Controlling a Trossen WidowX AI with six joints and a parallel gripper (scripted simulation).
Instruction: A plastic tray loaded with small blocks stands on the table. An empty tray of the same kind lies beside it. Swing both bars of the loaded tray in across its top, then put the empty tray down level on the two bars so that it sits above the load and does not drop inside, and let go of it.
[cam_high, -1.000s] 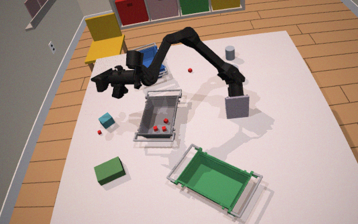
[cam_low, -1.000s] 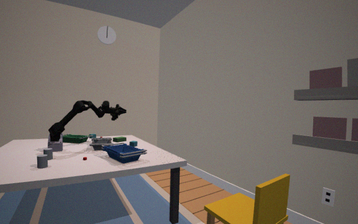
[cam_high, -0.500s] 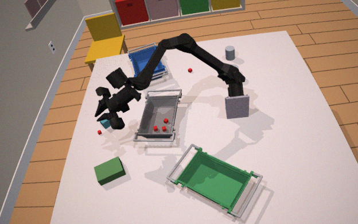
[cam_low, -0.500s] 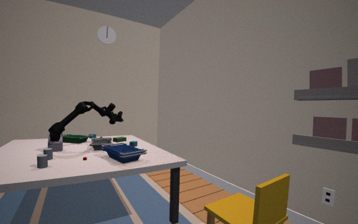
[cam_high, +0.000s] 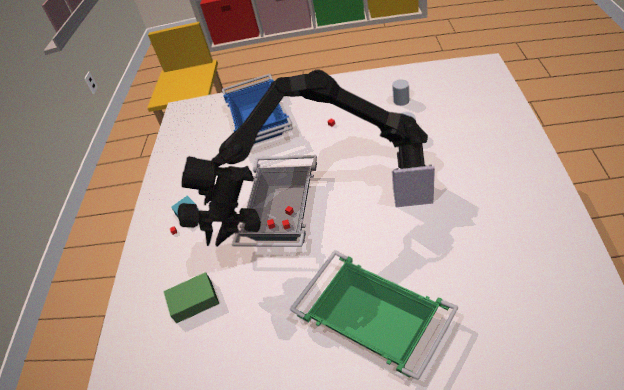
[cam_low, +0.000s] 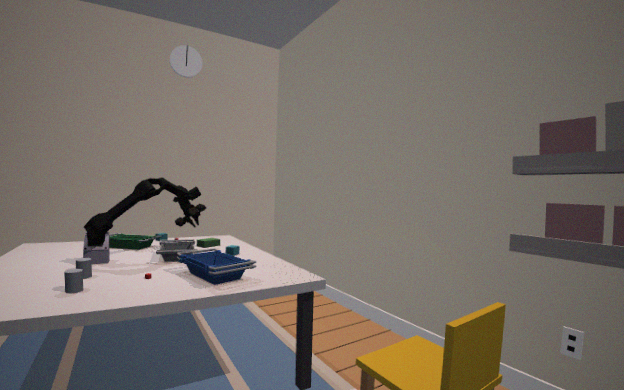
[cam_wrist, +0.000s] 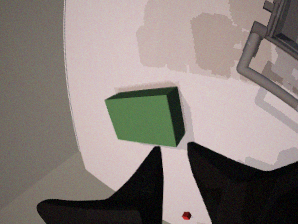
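A grey tray (cam_high: 287, 190) (cam_low: 172, 256) stands mid-table with several small red blocks (cam_high: 289, 210) near one end. Its far wire bar (cam_high: 287, 158) and near wire bar (cam_high: 270, 244) (cam_wrist: 272, 87) are out over its ends. A green tray (cam_high: 380, 315) (cam_low: 131, 242) is empty, with both bars out past its ends. A blue tray (cam_high: 245, 107) (cam_low: 212, 267) is empty at the far left, partly behind the arm; its bars are at its ends. My gripper (cam_high: 213, 244) (cam_low: 197, 225) (cam_wrist: 173, 149) is narrowly open and empty, pointing down above the table, left of the grey tray's near end in the top view.
A green box (cam_high: 190, 297) (cam_low: 208, 242) (cam_wrist: 142, 120) lies at the near left. A teal block (cam_high: 183, 202) (cam_low: 232, 249) and a loose red block (cam_high: 173, 230) are near the left edge. Another red block (cam_high: 331, 122) (cam_low: 148, 276) and a grey cylinder (cam_high: 400, 92) (cam_low: 73, 281) are farther back.
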